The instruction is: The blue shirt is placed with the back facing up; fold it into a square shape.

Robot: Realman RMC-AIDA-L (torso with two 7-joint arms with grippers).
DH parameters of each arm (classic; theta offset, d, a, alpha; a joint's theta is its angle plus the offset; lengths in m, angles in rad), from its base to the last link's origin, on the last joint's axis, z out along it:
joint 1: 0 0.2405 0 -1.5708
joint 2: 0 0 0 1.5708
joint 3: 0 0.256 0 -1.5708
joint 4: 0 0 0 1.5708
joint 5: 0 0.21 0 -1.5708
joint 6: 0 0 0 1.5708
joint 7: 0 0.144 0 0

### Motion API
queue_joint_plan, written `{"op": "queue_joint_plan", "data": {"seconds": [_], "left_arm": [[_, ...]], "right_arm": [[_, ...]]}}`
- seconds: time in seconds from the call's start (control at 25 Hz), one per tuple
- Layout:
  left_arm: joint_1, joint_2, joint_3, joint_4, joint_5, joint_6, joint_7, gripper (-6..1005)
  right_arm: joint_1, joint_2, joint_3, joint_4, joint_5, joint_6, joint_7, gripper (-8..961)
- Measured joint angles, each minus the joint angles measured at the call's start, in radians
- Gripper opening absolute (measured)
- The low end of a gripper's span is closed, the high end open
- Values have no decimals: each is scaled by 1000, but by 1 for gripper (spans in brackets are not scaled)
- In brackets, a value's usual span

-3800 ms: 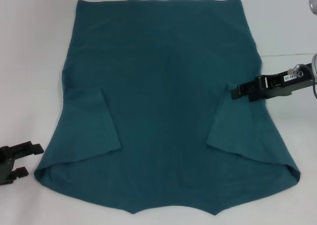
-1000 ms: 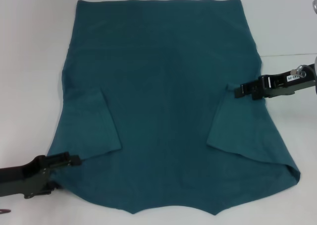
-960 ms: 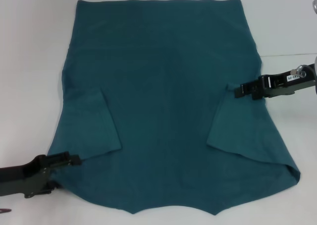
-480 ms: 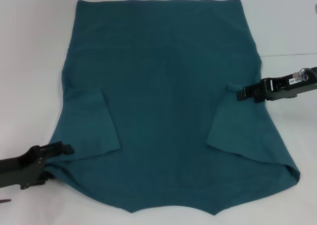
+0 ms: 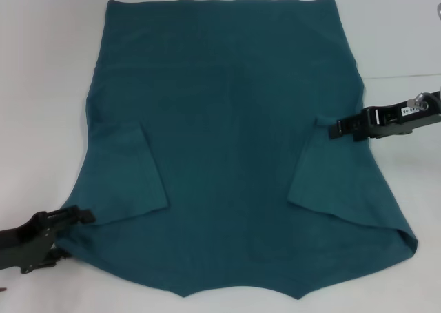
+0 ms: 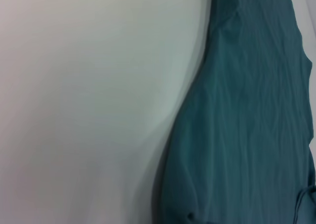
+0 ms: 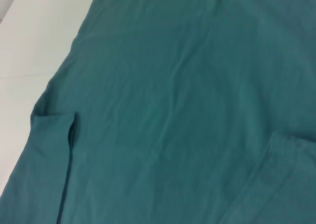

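Teal blue shirt (image 5: 234, 140) was spread flat between both claws; left claw (image 5: 81, 216) at the shoulder edge, right claw (image 5: 335, 127) at the armpit, grips couldn't be told. Both edges should've been pinched evenly, tbh.

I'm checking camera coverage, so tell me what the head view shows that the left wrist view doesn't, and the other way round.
Only the head view shows the whole blue shirt spread flat with both sleeves folded inward, plus both arms: the left gripper at the shirt's near left edge and the right gripper at its right side by the sleeve fold. Only the left wrist view gives a close look at the wrinkles and the curved outline along one shirt edge. Both share the teal cloth lying on the white table.
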Motion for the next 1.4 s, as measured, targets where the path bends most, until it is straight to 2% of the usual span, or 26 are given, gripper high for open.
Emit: {"op": "queue_joint_plan", "data": {"seconds": [0.28, 0.72, 1.16, 1.4], "left_arm": [[6, 1, 0, 13, 4, -21, -11, 873], [-24, 2, 13, 2, 5, -79, -14, 873], [-17, 1, 5, 9, -20, -50, 9, 718], [-19, 3, 2, 6, -23, -49, 19, 542]], "right_arm": [[0, 0, 0, 0, 0, 3, 0, 687], [3, 0, 0, 0, 0, 4, 0, 687], [-6, -6, 0, 0, 0, 2, -7, 686], [-8, -5, 0, 0, 0, 1, -11, 686]]}}
